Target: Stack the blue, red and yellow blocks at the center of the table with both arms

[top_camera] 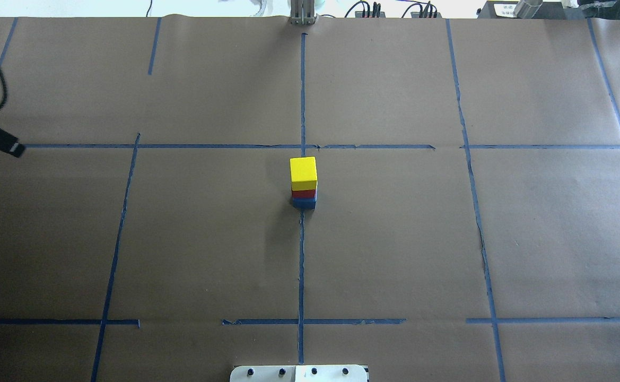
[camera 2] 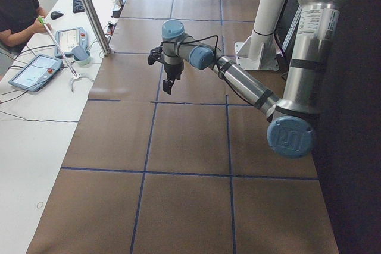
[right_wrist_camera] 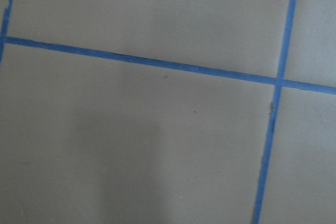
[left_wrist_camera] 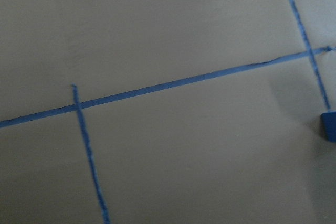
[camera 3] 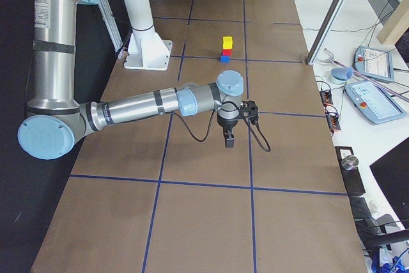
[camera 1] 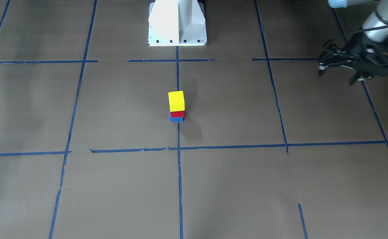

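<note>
A stack stands at the table's center: the yellow block [camera 1: 176, 101] on top, the red block [camera 1: 177, 114] under it, the blue block [camera 1: 176, 119] at the bottom. It also shows in the overhead view [top_camera: 303, 172] and the exterior right view [camera 3: 226, 49]. My left gripper [camera 1: 340, 73] is open and empty, far off to the side of the stack. Its wrist view catches only the blue block's edge [left_wrist_camera: 329, 127]. My right gripper [camera 3: 229, 140] shows in the exterior right view and at the top edge of the exterior left view, well away from the stack. I cannot tell whether it is open or shut.
The table is brown paper with blue tape lines [top_camera: 302, 254]. The robot's white base [camera 1: 177, 23] stands behind the stack. An operator [camera 2: 18, 10] sits at a side desk with tablets [camera 2: 33, 71]. A metal post [camera 2: 89, 10] stands at the table's edge.
</note>
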Robot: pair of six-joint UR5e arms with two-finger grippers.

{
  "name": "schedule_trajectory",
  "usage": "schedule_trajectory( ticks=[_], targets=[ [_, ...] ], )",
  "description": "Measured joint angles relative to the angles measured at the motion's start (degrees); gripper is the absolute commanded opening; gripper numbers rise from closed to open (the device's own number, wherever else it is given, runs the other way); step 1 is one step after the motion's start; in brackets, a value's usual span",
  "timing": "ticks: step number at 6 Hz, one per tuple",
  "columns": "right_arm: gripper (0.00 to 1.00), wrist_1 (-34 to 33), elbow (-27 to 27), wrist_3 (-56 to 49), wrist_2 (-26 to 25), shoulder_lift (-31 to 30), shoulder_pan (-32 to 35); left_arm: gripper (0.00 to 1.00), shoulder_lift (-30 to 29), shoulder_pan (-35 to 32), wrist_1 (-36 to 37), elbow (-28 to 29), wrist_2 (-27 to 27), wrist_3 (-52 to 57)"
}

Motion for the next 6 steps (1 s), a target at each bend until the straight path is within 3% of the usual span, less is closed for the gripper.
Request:
schedule_trajectory(
  ticks=[2, 4, 6],
  targets=[
    [1.00, -0.03, -3.05, -9.67, 1.33, -3.10, 4.45, 1.00, 5.72, -9.96, 0.28, 5.37, -1.44, 16.58],
    [1.00, 0.16, -3.60, -13.36, 3.72, -5.84, 5.03, 1.00, 7.58, -18.79, 1.97, 13.02, -2.17, 30.18],
    [1.00, 0.40, -3.26, -13.86, 6.44, -5.84, 5.01, 1.00, 8.99, -21.38, 5.78, 15.93, -3.40, 30.82]
  ],
)
